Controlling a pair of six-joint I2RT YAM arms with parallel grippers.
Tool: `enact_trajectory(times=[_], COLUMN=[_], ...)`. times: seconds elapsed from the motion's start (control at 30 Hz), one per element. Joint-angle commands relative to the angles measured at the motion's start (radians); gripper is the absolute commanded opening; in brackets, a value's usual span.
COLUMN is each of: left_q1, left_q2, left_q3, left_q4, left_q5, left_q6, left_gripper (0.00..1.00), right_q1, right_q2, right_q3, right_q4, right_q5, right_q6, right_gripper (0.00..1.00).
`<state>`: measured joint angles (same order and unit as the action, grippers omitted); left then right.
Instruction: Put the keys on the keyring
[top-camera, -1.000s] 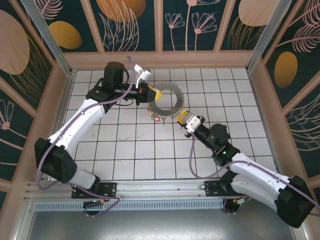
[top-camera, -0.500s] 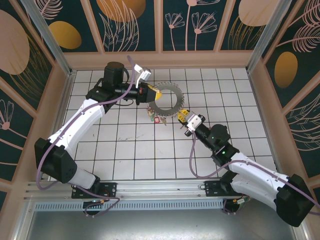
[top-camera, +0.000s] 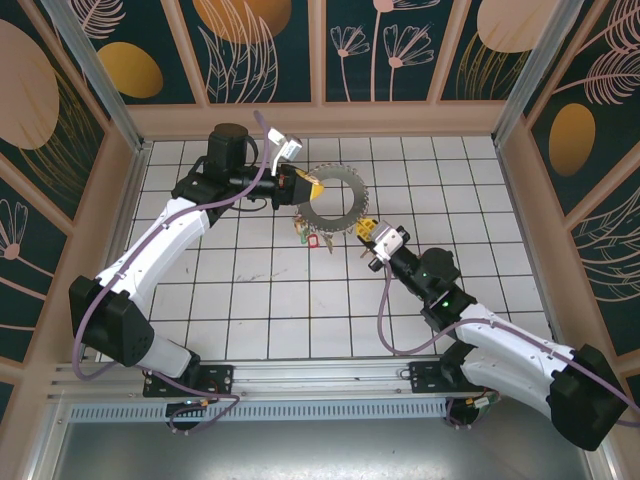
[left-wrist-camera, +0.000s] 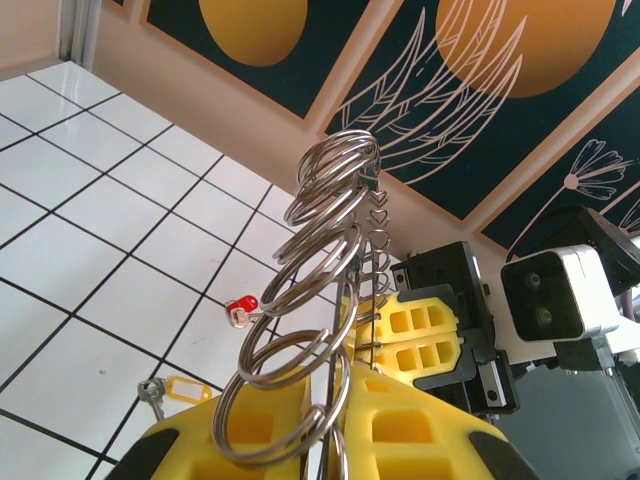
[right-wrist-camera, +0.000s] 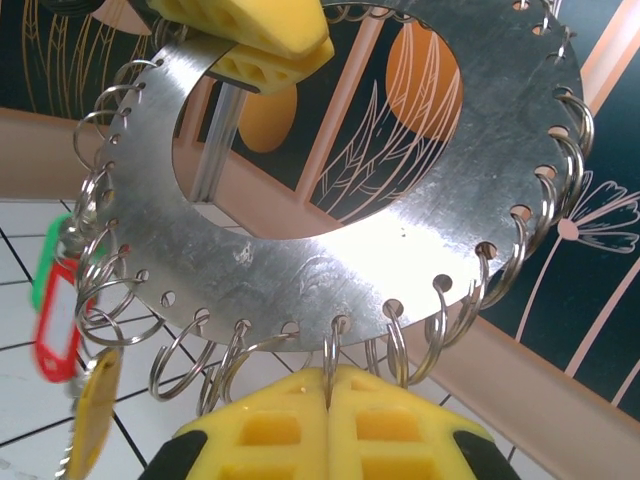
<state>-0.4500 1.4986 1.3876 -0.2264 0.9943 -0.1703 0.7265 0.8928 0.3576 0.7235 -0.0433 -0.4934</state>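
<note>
Left gripper, yellow fingertips, clamped tight on the left side of the large flat silvery metal keyring, holding it up off the white tiled floor. Small silver keys with green, red and yellow plastic tags hang from wire loops at its left rim. Right gripper is pinched closed on one wire loop at the keyring's lower-right rim. Tan back wall is near, behind the left gripper; side walls are well apart. Open tiles run along the near side, between keyring and arm bases.
</note>
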Motion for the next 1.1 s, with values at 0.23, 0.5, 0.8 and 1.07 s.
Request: enact_trajectory(times=[0.23, 0.5, 0.8, 1.07], left_q1=[0.033, 0.047, 0.054, 0.054], left_q2=[-0.004, 0.032, 0.074, 0.102], left_q3=[-0.060, -0.164, -0.315, -0.361], left_q4=[0.176, 0.279, 0.455, 0.430], left_q5=[-0.081, -0.075, -0.057, -0.061], left_q6=[-0.191, -0.339, -0.562, -0.596], left_gripper=[0.00, 0.05, 0.14, 0.31], right_q1=[-0.011, -0.075, -0.152, -0.173], right_q2=[-0.021, -0.031, -0.006, 0.032], right_q3=[0.001, 0.039, 0.088, 0.086], right_q4=[-0.036, -0.112, -0.177, -0.104], right_q5=[0.002, -0.162, -0.296, -0.358], right_q6=[0.029, 0.109, 0.147, 0.201], right_gripper=[0.00, 0.00, 0.00, 0.00])
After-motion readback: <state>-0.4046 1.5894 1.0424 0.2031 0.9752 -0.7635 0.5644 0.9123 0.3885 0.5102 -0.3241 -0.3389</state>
